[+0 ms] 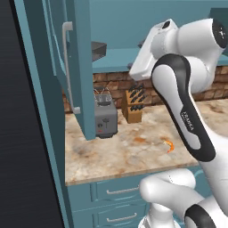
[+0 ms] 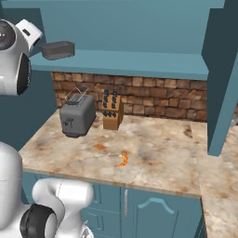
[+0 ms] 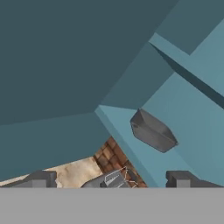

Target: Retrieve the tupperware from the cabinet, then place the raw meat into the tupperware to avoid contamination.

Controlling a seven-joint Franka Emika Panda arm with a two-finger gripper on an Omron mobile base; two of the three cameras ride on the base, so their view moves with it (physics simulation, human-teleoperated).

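**On the cabinet shelf, tupperware waits; hand wide and empty**

Left base view: the open cabinet [image 1: 82,67] door hides most of the tupperware [image 1: 99,49]. Right base view shows the whole tub on the shelf, above the toaster [image 2: 77,116] and knife block [image 2: 112,111], with raw meat [image 2: 122,161] on the tabletop [image 2: 158,153]. Hand view: the hand [image 3: 111,179] points at the tub, fingers spread wide, holding nothing.

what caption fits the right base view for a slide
Grey tupperware sits in the open cabinet above a toaster, knife block and raw meat on the counter.
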